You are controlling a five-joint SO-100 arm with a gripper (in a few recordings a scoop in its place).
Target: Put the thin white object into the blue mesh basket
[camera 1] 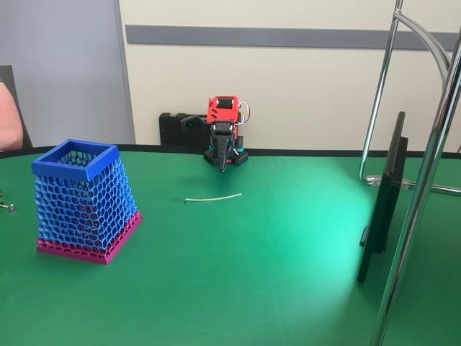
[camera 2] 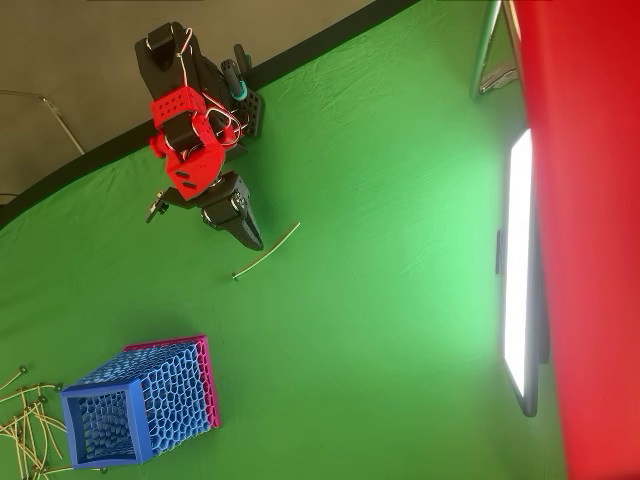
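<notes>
**Thin strand lies free on the table, arm folded behind it**

Nearest in the fixed view stands the blue mesh basket [camera 1: 85,198], toward the table's left edge; its walls are honeycomb plastic tapering up to a solid square rim, its wider base is magenta mesh, and its mouth is open upward. Farther in, about mid-table, the thin white object [camera 1: 213,197] lies flat on the green cloth, well apart from the basket; it is a slim, slightly bowed strand, touched by nothing. It looks very light and probably springy; it sits so low that it may skid on the cloth or flick away, so a pinch near its middle, square across it, seems best. At the far edge the red and black arm sits folded; its jaws [camera 1: 222,163] point down at the table, tips together, closed on nothing, just beyond the strand. Loose pale strands [camera 2: 22,425] lie beside the basket in the overhead view.
</notes>
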